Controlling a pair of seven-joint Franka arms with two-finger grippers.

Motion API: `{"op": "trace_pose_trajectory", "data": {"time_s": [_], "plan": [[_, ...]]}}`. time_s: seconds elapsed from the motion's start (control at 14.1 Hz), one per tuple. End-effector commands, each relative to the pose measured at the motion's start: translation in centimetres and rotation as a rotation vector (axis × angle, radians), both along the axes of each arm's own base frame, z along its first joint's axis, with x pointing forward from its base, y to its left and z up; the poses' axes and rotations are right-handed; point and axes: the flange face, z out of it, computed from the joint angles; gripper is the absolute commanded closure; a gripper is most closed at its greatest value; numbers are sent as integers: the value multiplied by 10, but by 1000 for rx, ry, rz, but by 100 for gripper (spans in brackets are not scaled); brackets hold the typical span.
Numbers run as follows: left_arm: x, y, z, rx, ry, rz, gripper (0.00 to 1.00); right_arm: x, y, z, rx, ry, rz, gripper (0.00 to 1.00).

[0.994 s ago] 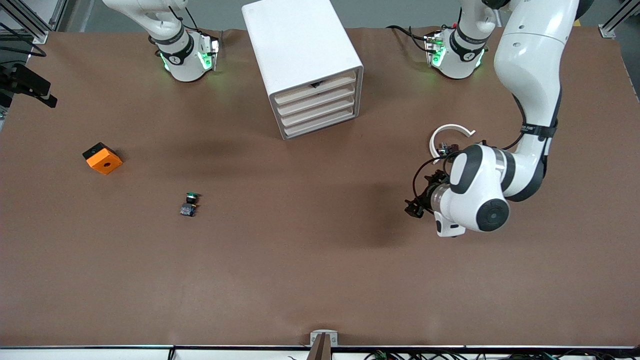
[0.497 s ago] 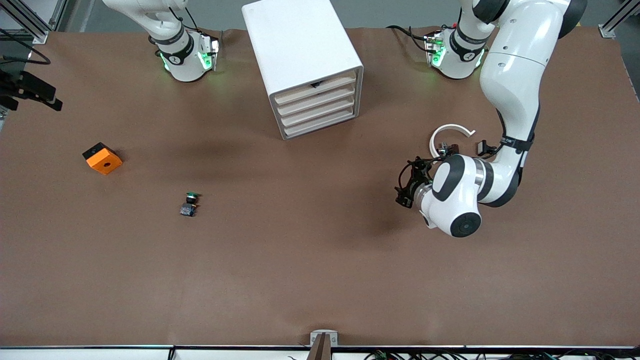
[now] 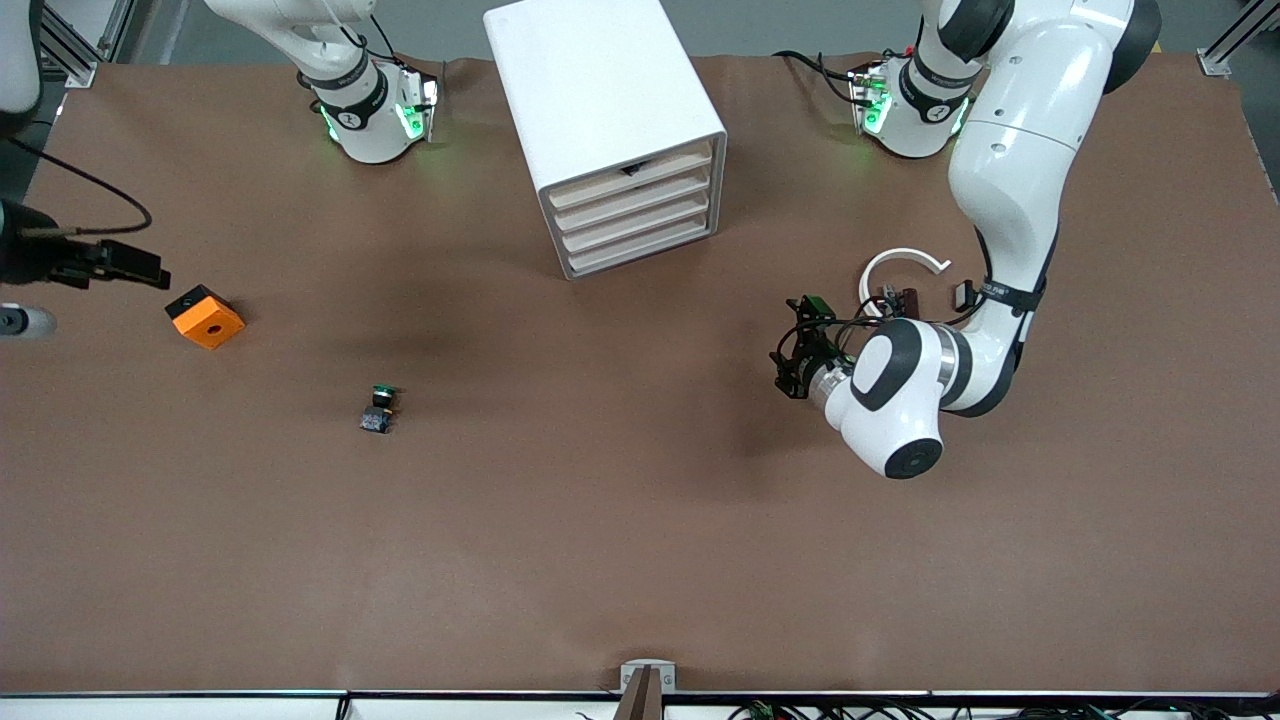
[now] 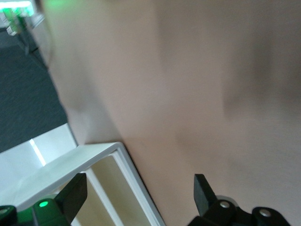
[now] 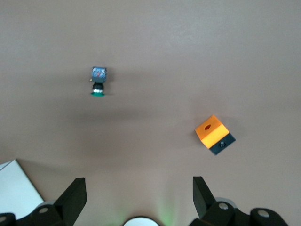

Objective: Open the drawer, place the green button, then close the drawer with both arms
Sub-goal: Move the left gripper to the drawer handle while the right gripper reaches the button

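**Nothing done yet: drawer shut, button on the table**

All 4 drawers of the white cabinet pushed in, including the task drawer among the lower 2. Button lying on the bare brown table, well apart from the cabinet, nearer the front camera and toward the right arm's end, with the orange cube farther out that way. Left gripper spread wide and empty, over open table near the white ring, with the cabinet's face showing in its wrist view. Right gripper also spread and empty, high above the button and cube. Opening, placing and closing all apparently left to do.
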Motion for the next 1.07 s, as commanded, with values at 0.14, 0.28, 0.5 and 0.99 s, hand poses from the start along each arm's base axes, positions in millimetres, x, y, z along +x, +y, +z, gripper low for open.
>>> {"op": "trace_pose_trajectory", "data": {"time_s": [0.14,0.28,0.5,0.99], "plan": [[-13,-10,-6,29,227,101,0,26,35,-32,-10,-80,-91,0],[-18,-16,-7,46,284,131,0,28,76,-69,-22,-109,-182,0],[-25,-27,-16,69,330,154,0,30,91,-128,-21,-153,-200,0],[-39,-50,-34,66,423,197,0,57,87,-257,-22,-157,-210,0]]}}
